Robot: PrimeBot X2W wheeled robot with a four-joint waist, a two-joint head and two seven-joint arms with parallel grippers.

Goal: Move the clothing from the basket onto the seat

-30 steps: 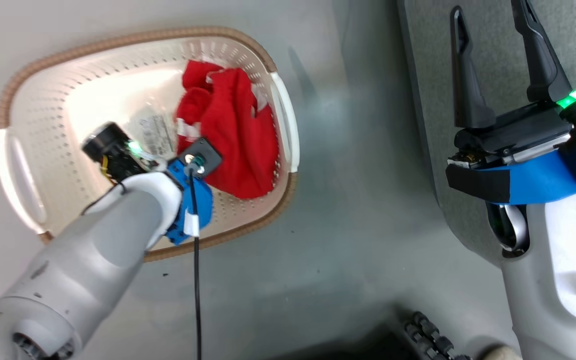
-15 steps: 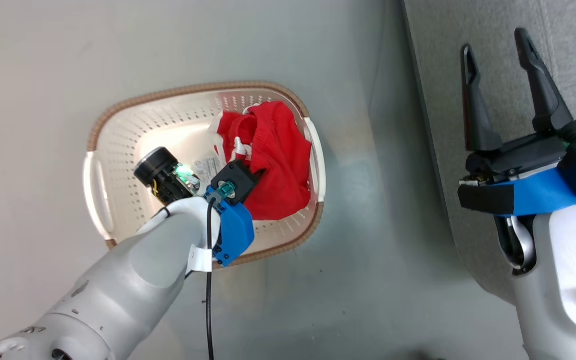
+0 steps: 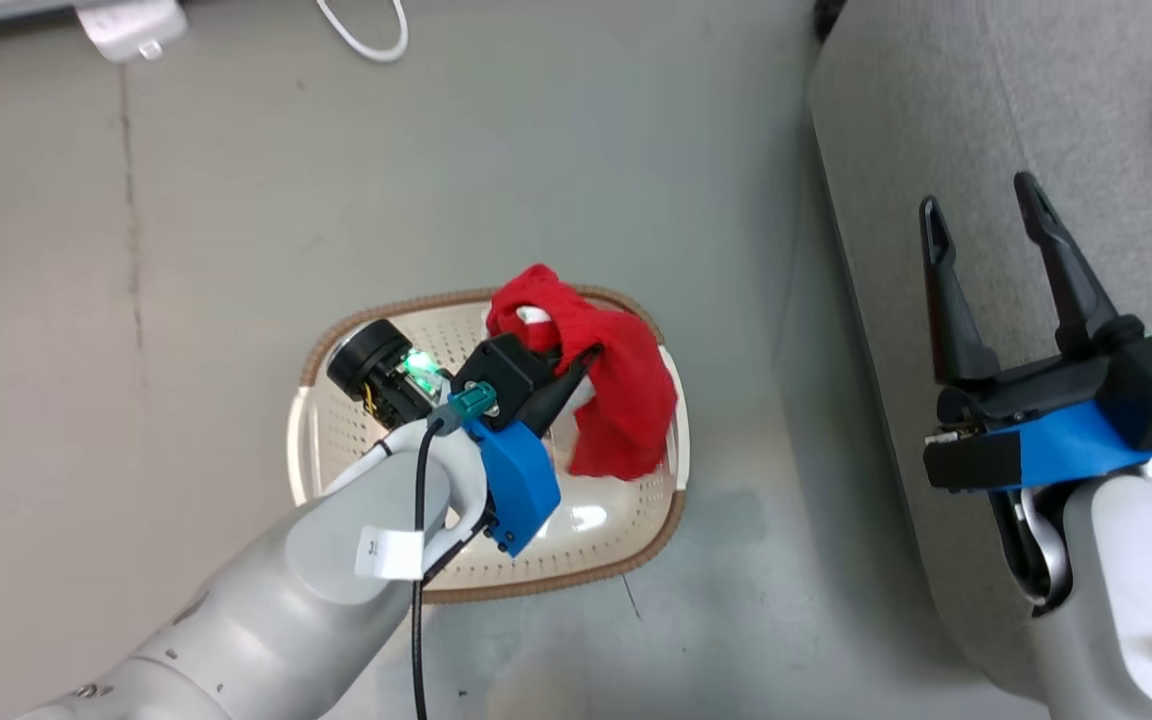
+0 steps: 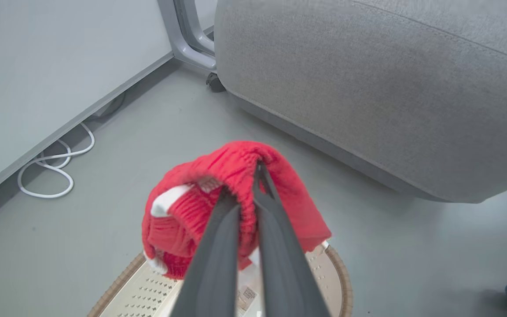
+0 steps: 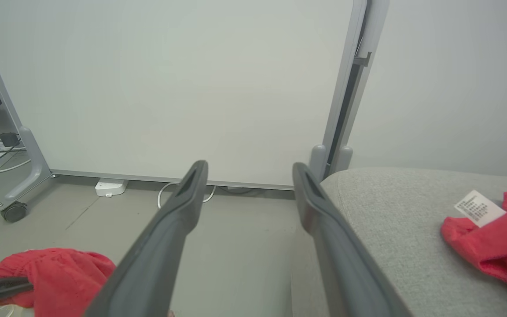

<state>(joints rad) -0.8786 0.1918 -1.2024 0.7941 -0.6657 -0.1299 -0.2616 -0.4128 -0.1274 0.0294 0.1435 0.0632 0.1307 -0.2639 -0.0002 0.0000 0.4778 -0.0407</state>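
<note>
Left end effector [image 4: 242, 178] clamps a thin fold of the red garment [image 4: 183, 211], dangling over the basket [image 3: 576, 585]; a quick swing toward the seat [image 3: 936, 100] could slip it onto the floor [image 3: 536, 150]. Right end effector [image 3: 976, 195] gapes wide, empty.

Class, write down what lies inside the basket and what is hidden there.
On the floor of the basket lies a small paper label. The red garment, pinched in the left tool, hangs over it. Garment and arm cover part of the floor.
</note>
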